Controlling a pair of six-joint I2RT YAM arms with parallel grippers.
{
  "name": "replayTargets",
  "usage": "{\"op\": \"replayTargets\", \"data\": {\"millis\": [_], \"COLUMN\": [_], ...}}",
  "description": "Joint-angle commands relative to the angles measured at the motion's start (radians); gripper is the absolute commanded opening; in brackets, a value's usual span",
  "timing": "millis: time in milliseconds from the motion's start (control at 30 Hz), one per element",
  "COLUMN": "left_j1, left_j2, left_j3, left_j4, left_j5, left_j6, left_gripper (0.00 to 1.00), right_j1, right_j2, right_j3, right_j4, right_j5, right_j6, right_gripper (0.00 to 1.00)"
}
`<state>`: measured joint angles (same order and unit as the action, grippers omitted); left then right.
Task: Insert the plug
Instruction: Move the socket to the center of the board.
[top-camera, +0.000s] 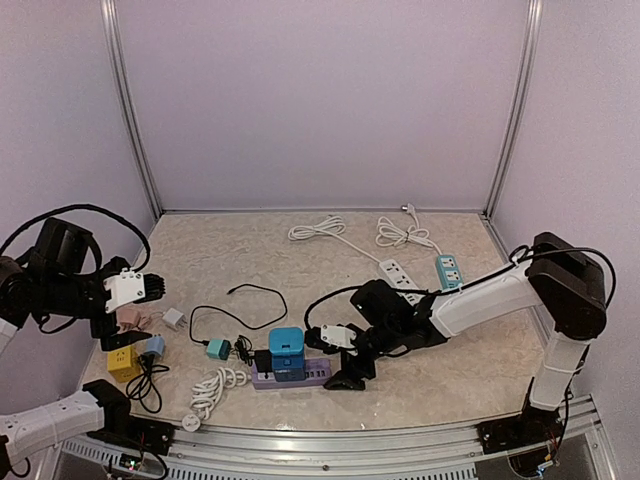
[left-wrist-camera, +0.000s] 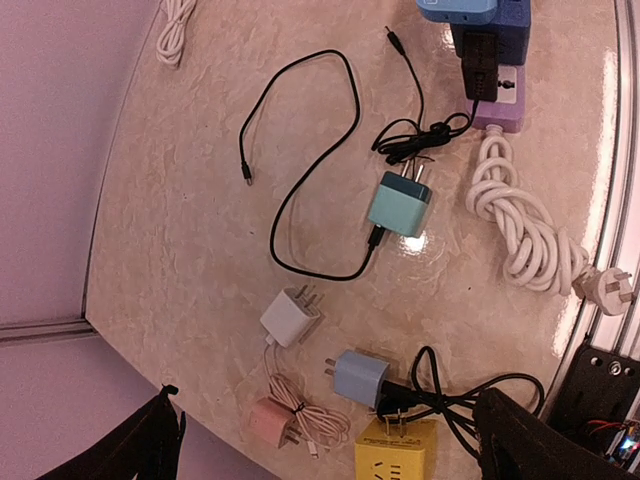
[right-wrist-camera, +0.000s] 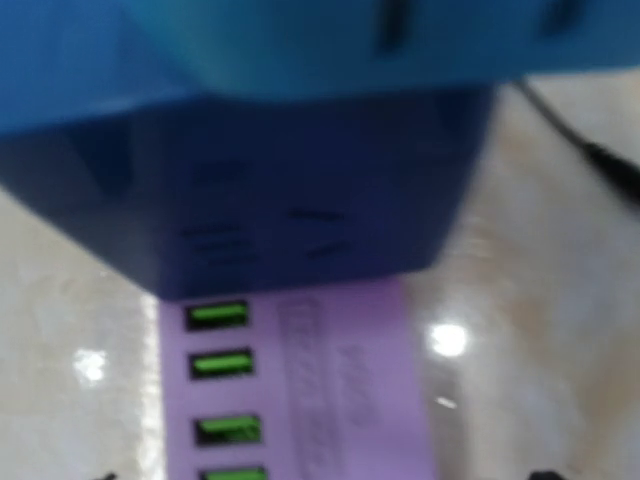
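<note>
The plug (top-camera: 287, 350), a dark blue block with a light blue cap, stands upright on the purple power strip (top-camera: 300, 378). It fills the top of the right wrist view, where the plug (right-wrist-camera: 300, 190) sits just past the strip's green USB ports (right-wrist-camera: 218, 362). My right gripper (top-camera: 335, 360) is right beside the strip's right end, open, and does not hold the plug. Only the tips of its fingers show at the bottom corners of its wrist view. My left gripper (top-camera: 150, 288) hangs at the far left, and in its wrist view it (left-wrist-camera: 328, 400) is open and empty above loose chargers.
A black plug (left-wrist-camera: 480, 60) sits in the strip beside the blue one. Loose chargers lie at the left: white (left-wrist-camera: 290, 318), pale blue (left-wrist-camera: 360, 377), pink (left-wrist-camera: 268, 422), yellow (left-wrist-camera: 395, 452), teal (left-wrist-camera: 398, 204). A coiled white cable (left-wrist-camera: 525, 225) lies near the front rail. White (top-camera: 400, 275) and teal (top-camera: 449, 268) strips lie behind.
</note>
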<state>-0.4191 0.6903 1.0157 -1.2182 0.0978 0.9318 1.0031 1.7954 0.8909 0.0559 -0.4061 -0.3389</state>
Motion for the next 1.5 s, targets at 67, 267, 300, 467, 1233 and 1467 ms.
{"op": "replayTargets", "data": {"millis": [67, 267, 300, 467, 1233, 1467], "left_j1": [0.012, 0.012, 0.011, 0.012, 0.000, -0.025], "left_j2": [-0.008, 0.001, 0.004, 0.003, 0.118, 0.332], "left_j3": [-0.011, -0.005, -0.004, 0.005, -0.089, -0.042], "left_j4": [0.016, 0.030, 0.032, 0.025, 0.100, 0.182], "left_j5": [0.015, 0.005, 0.004, 0.000, -0.143, -0.027], "left_j6": [0.011, 0.021, 0.021, 0.022, -0.190, -0.252], "left_gripper": [0.99, 0.99, 0.99, 0.99, 0.97, 0.91], "right_j1": [0.017, 0.030, 0.032, 0.033, 0.011, -0.001], "right_j2": [0.067, 0.092, 0.101, 0.126, -0.232, -0.419], "right_j3": [0.013, -0.031, -0.028, -0.015, -0.332, -0.435], "right_j4": [0.089, 0.191, 0.198, 0.200, 0.038, -0.107], "right_j5": [-0.094, -0.079, -0.077, -0.080, 0.344, 0.520], "right_j6": [-0.012, 0.048, 0.055, 0.069, 0.633, 0.864], "right_gripper": [0.82, 0.71, 0.69, 0.55, 0.00, 0.00]}}
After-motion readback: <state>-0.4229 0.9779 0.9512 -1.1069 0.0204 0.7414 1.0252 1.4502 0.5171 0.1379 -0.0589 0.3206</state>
